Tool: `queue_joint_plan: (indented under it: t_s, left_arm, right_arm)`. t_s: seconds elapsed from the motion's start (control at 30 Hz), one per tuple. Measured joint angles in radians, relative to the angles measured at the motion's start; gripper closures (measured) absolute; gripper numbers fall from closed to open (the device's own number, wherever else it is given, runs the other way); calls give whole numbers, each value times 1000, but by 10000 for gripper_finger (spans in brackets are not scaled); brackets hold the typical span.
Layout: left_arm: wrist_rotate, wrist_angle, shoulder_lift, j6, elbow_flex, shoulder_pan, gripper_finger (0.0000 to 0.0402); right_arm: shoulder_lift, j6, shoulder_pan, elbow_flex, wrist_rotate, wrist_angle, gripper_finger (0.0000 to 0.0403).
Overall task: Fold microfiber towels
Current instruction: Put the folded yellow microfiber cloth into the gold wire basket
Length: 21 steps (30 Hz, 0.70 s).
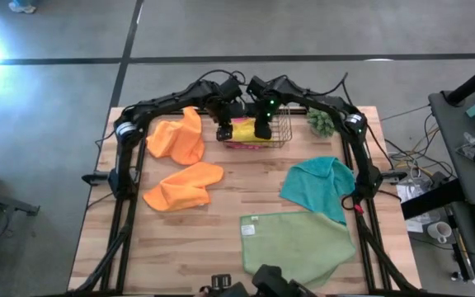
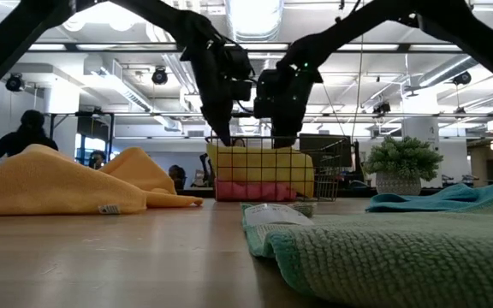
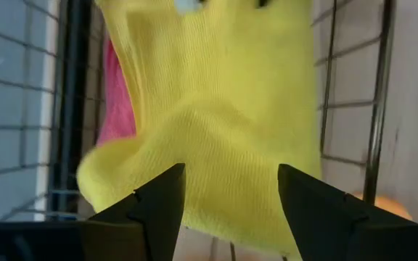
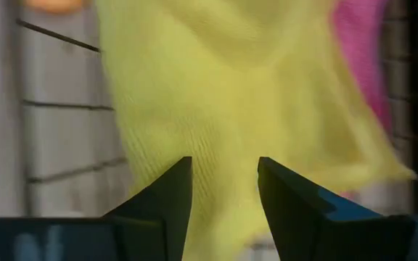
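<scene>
The wooden table (image 1: 246,190) fills the middle of the high view. Largest on it is the light green towel (image 1: 297,242), spread flat at lower right with its white tag (image 1: 252,219) at its upper left corner. Above it the teal towel (image 1: 318,186) lies rumpled. Left of centre, two orange towels lie apart: one (image 1: 182,186) bunched mid-left, the other (image 1: 180,138) above it.

At upper centre stands the wire basket (image 1: 283,130), holding the yellow towel (image 1: 248,129) on top of the pink towel (image 2: 255,190). My left gripper (image 1: 224,132) hangs at the basket's left end and my right gripper (image 1: 262,129) over its middle; both have their fingers partly open above the yellow cloth, gripping nothing.

A small green plant (image 1: 321,122) sits right of the basket.
</scene>
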Motion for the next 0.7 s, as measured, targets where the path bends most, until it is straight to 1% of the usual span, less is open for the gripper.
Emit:
queue_joint_plan:
  t_s: [0.07, 0.1, 0.27, 0.43, 0.57, 0.7]
  left_arm:
    - [1, -7, 12, 0, -1, 0, 198]
    - [6, -12, 17, 1, -1, 0, 198]
    - [71, -9, 40, 4, -1, 0, 198]
    - [85, -28, 77, 4, -1, 0, 198]
    - [111, -61, 87, 4, 1, -1, 198]
    - [113, -66, 89, 1, 6, 0, 198]
  right_arm:
    - [17, 0, 6, 2, -50, 2, 261]
    - [27, -5, 7, 2, -56, 0, 263]
    - [92, -25, 8, 5, -57, -2, 272]
    - [139, -25, 8, 11, -78, -35, 275]
    - [135, -26, 8, 12, -76, -47, 275]
    - [97, -46, 4, 8, -45, -72, 275]
